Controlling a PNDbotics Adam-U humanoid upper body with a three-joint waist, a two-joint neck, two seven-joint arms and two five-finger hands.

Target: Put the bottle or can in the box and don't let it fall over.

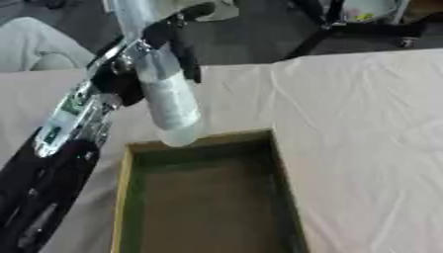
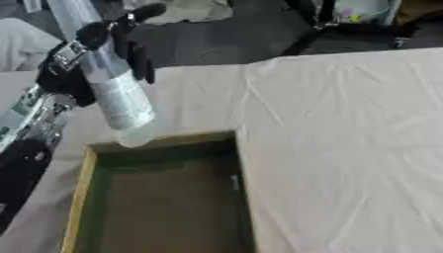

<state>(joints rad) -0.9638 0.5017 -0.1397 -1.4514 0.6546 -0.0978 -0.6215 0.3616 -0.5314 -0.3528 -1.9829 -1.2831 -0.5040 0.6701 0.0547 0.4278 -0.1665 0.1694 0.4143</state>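
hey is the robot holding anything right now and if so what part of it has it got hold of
Yes. The left hand is curled round a clear plastic bottle, gripping its upper body above the white label. The bottle's base hangs over the far edge of the box.

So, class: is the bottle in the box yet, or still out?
Out. The left hand holds the bottle in the air, its bottom end over the box's far rim.

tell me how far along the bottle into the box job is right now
Done: the left hand has its fingers curled round the clear bottle and has it lifted off the table. In hand: the bottle hangs base-down, slightly tilted, with its bottom over the far rim of the open box. Left: lowering it in, standing it upright on the box floor, which holds nothing yet, and letting go. The right hand is not in view.
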